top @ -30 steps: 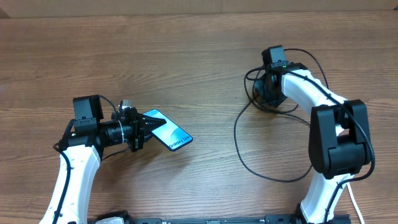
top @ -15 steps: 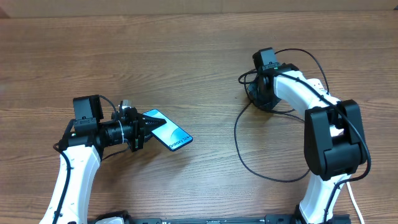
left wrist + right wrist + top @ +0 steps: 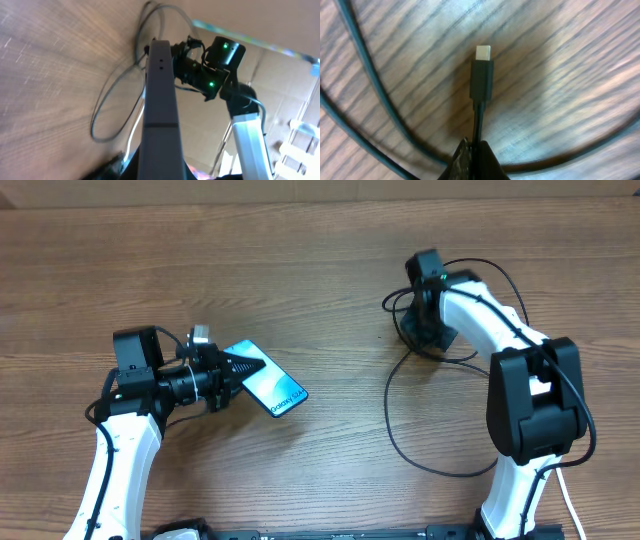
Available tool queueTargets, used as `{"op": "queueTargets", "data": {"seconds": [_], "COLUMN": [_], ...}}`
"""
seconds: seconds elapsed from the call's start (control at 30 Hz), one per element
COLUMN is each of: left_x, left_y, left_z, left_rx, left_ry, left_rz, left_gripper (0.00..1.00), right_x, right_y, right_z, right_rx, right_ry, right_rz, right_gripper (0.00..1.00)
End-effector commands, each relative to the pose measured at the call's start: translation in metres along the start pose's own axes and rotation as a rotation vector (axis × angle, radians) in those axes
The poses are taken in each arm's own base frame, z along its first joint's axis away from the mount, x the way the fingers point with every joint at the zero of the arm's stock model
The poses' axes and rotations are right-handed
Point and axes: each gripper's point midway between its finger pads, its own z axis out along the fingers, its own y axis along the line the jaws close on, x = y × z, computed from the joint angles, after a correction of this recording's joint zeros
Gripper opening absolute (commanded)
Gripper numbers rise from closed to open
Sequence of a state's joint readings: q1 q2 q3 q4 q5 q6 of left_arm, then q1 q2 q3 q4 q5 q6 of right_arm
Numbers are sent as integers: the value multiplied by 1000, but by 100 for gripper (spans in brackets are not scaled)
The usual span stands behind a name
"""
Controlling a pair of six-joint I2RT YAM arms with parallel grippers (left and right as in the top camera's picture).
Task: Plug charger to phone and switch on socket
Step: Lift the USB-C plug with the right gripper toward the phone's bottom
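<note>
My left gripper [image 3: 238, 368] is shut on one end of the phone [image 3: 276, 391], whose cyan screen faces up and angles to the lower right. In the left wrist view the phone [image 3: 160, 95] is a grey slab running up from the jaws. My right gripper [image 3: 413, 332] is shut on the thin black charger cable [image 3: 388, 416], which loops over the table toward the front. In the right wrist view the fingers [image 3: 475, 150] pinch the cable just behind the small black plug, which hangs just above the wood. The socket is out of view.
The wooden table [image 3: 300, 270] spans the view. More loops of the cable [image 3: 367, 85] lie under the right gripper. The right arm [image 3: 222, 60] shows far off in the left wrist view, with the cable loop [image 3: 107, 107] on the table.
My left gripper has shifted slightly up and away with the phone, which now tilts a little. My right gripper has just closed on the cable.
</note>
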State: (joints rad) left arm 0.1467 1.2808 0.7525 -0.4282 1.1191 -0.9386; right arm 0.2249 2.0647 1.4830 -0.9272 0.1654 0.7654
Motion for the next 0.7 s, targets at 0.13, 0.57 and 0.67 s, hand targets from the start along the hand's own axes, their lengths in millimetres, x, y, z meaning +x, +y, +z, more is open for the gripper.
{"op": "queueTargets", "data": {"seconds": [0.13, 0.57, 0.67], "left_x": [-12, -50, -49], "left_y": [-46, -77, -85], "left_z": [1, 19, 18], "left_rx": [175, 333, 344], "left_ry": [54, 277, 270], "left_rz": [217, 315, 364], "left_gripper": [4, 4, 4], "right_x": [0, 164, 197], "right_y": [32, -8, -2], "right_z": [-139, -277, -295], "right_rx": [-302, -775, -912], "right_ry": [-17, 394, 454], "right_rz": [-327, -837, -942], "right_gripper": [4, 4, 4]}}
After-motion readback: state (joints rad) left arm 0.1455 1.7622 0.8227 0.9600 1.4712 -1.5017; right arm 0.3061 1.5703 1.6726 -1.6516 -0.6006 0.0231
